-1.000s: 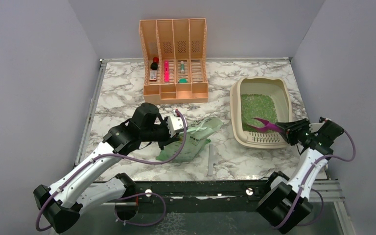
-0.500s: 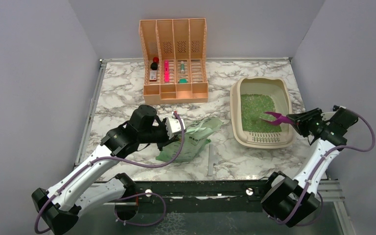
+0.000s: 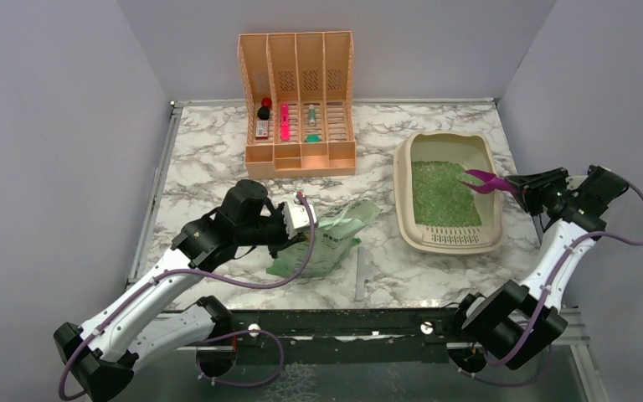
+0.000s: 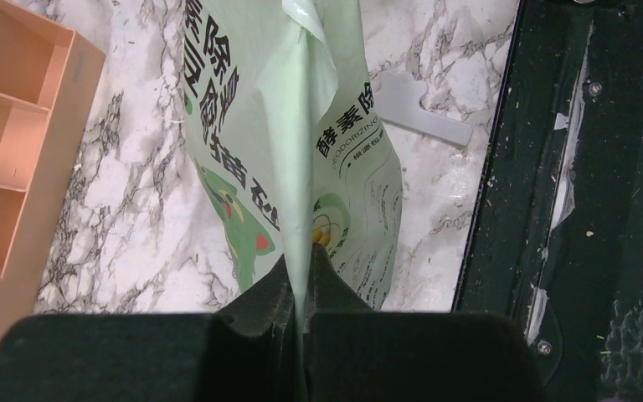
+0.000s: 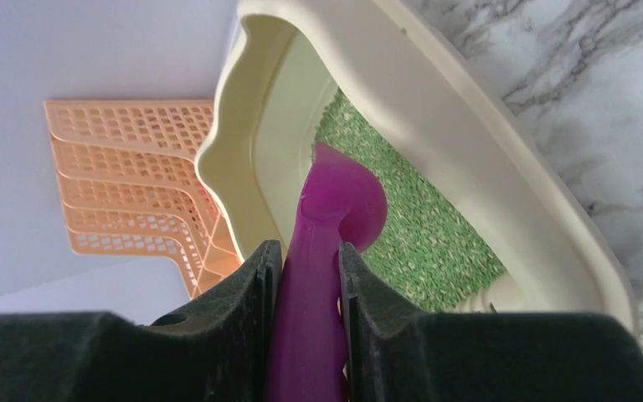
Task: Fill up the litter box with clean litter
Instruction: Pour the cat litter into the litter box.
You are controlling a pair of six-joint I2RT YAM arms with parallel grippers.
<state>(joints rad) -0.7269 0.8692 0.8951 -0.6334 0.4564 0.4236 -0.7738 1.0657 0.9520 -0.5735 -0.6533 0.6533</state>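
Note:
The beige litter box (image 3: 405, 201) stands at the right of the table, its slotted grille at the near end, with a layer of green clean litter (image 3: 442, 194) inside. It also shows in the right wrist view (image 5: 486, 180), with the litter (image 5: 423, 234). My right gripper (image 3: 526, 186) is shut on a purple scoop (image 3: 486, 180), held over the box's right rim; the scoop (image 5: 331, 226) shows between the jaws. My left gripper (image 3: 306, 219) is shut on a fold of the pale green printed bag (image 3: 326, 239), which lies on the table; the bag (image 4: 301, 142) fills the middle of the left wrist view.
A peach slatted file organizer (image 3: 297, 92) with a few small items stands at the back centre. A grey strip (image 3: 359, 275) lies by the bag near the front edge. Grey walls close in on both sides.
My right gripper has lifted the purple scoop out of the litter and drawn it right and back, to above the box's right rim. The left arm and bag have barely moved.

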